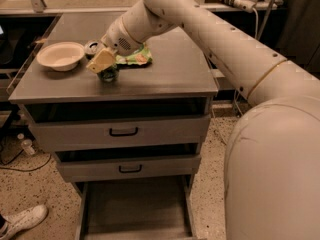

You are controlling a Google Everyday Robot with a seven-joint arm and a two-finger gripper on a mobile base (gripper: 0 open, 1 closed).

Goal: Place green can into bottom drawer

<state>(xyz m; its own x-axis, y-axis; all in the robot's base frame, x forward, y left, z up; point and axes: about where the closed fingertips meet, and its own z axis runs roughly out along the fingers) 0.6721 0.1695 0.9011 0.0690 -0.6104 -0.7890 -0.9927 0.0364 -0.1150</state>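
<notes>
The green can [108,75] stands upright on the grey cabinet top [170,74], near its front edge, left of the middle. My gripper [102,61] is right over the can and covers its middle; the can's top and lower part show. The arm reaches in from the upper right. The bottom drawer [135,209] is pulled out at the foot of the cabinet, and its flat grey tray holds nothing.
A white bowl [61,55] sits at the left of the cabinet top, with the top of the can [92,46] beside it. A flat green snack bag [135,58] lies behind the can. The two upper drawers [123,131] are closed. A white shoe [22,220] is on the floor at lower left.
</notes>
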